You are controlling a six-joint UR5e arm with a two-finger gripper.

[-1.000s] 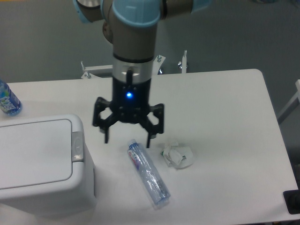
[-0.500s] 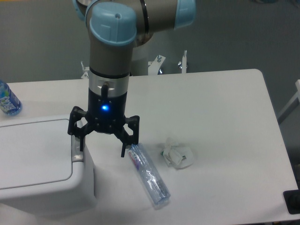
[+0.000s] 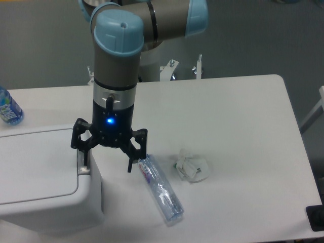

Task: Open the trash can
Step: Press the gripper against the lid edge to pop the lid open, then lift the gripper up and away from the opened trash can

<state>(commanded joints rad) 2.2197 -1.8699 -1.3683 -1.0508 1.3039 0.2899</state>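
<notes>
A: Where is the trash can (image 3: 38, 177)?
B: At the table's near left corner, lid flat and shut.
A: And the gripper (image 3: 108, 161)?
B: Spread wide, empty; one finger (image 3: 83, 157) seems over the grey push-button (image 3: 83, 163). It should descend straight, press firmly, then lift clear.

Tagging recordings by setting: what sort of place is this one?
Probably a robotics lab bench: a bare white table on a grey floor, staged with a trash can, a plastic bottle and crumpled wrapper, the open end effector above.
</notes>
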